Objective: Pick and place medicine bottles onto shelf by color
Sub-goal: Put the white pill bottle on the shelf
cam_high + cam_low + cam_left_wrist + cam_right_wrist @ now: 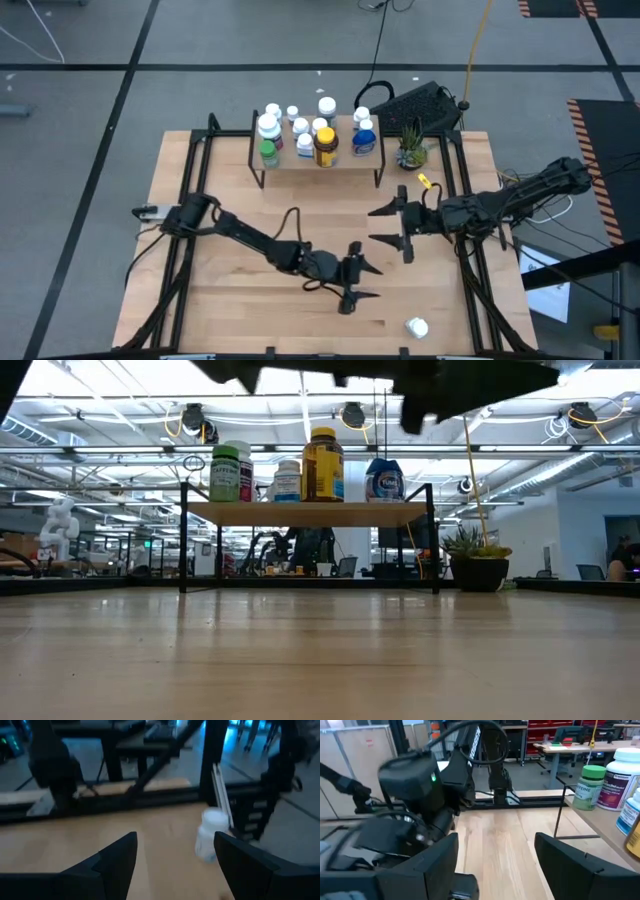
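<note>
— What is seen at the left?
— The left gripper [362, 281] is held over the table's near middle, fingers spread, nothing grasped.
— And the bottles?
— Most are grouped on the shelf [345, 159] at the back; one white bottle [417, 327] is standing near the front edge.
— The right gripper [392, 227]?
— Spread wide, empty, right of centre.
</note>
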### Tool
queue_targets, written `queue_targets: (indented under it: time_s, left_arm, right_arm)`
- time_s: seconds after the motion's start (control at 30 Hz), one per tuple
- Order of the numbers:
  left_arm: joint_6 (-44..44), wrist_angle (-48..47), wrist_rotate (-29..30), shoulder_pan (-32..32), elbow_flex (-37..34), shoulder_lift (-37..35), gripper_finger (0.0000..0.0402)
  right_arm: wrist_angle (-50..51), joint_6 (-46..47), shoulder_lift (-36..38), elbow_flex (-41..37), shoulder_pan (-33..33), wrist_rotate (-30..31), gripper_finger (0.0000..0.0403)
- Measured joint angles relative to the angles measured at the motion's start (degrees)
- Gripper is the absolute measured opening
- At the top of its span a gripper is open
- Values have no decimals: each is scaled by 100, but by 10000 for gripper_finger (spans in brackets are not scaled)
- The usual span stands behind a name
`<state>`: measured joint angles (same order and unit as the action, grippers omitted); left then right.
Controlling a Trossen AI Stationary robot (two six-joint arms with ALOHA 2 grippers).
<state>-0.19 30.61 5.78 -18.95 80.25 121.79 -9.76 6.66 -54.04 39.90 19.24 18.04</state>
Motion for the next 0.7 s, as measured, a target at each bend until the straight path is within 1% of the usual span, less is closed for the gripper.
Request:
queue_targets:
  time_s: [0.1, 0.2, 0.33, 0.4, 0.47, 0.57, 0.63, 0.7]
  left_arm:
    - [36, -251, -14, 47, 413, 115, 274]
    - [207, -364, -161, 137, 787, 240, 284]
    - [480, -333, -620, 261, 1190, 457, 304]
    - [501, -400, -797, 310, 1282, 524, 314]
    - [506, -215, -1017, 367, 1436, 758, 322]
    - [416, -159, -1089, 385, 1630, 1170, 325]
    - [415, 10, -1221, 394, 1814, 1489, 326]
    - [346, 63, -1547, 397, 2117, 1799, 326]
  right_arm:
    - [1, -7, 39, -2, 56, 2, 256]
    - [75, -10, 31, -2, 119, 4, 256]
    - [168, -130, 90, -2, 117, 33, 256]
    - [171, -197, 161, -2, 117, 305, 256]
    - [375, -201, 315, 0, 122, 598, 256]
    - [774, -123, 523, 0, 130, 838, 256]
    - [1030, -4, 683, -2, 169, 902, 256]
    - [1106, 86, 810, 0, 196, 898, 256]
